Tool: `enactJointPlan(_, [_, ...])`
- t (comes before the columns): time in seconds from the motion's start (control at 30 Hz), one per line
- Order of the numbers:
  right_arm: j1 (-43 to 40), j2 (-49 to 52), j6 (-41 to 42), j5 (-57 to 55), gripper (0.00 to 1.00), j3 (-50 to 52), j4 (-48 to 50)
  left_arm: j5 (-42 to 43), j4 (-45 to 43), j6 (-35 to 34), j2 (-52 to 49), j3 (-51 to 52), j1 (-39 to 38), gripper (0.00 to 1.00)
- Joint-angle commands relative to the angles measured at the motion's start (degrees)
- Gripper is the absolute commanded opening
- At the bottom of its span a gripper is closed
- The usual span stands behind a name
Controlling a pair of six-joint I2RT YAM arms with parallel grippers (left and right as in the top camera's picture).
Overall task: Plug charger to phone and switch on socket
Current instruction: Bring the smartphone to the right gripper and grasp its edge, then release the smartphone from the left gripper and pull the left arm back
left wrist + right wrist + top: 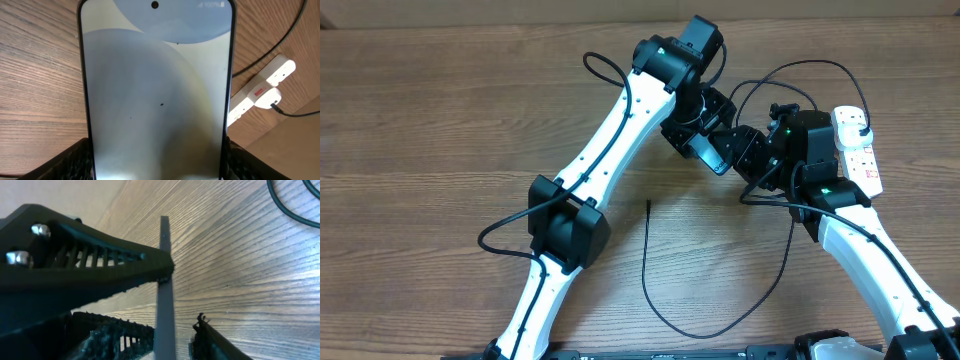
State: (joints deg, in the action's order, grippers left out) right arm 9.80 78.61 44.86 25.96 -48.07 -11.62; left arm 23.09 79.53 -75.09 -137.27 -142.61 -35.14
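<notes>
My left gripper [708, 132] [157, 162] is shut on the phone [156, 90], holding it by its long edges above the table; its lit pale screen fills the left wrist view. In the overhead view the phone [704, 154] sits between the two wrists. My right gripper [752, 158] [165, 340] is open and straddles the phone's thin edge [164, 280], with a gap on the right side. The charger cable [650, 290] loops on the table, and its connector tip [649, 204] lies free. The socket strip [861, 152] [260, 90] lies at the right, with the plug [266, 97] in it.
My left gripper's black finger [75, 265] crosses the right wrist view close to the phone. Loops of cable [287, 207] lie on the wood near the right arm. The table's far edge runs along the top of the overhead view [520, 22].
</notes>
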Motion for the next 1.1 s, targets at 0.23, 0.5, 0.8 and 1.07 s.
enactJointPlan(0.23, [0.2, 0.2, -0.4, -0.4, 0.33, -1.4, -0.5, -1.9, -0.3, -1.2, 2.8, -1.9, -2.1, 0.04])
enactJointPlan(0.5, [0.2, 0.2, -0.4, -0.4, 0.26, -1.4, -0.7, -1.8, -0.3, -1.2, 2.8, -1.9, -2.1, 0.04])
enactJointPlan(0.8, [0.2, 0.2, -0.4, -0.4, 0.12, -1.4, -0.7, -1.5, -0.3, -1.3, 2.8, -1.9, -2.1, 0.04])
enactJointPlan(1.07, [0.2, 0.2, -0.4, -0.4, 0.04, -1.4, -0.9, -1.2, -0.3, -1.2, 2.8, -1.9, -2.1, 0.04])
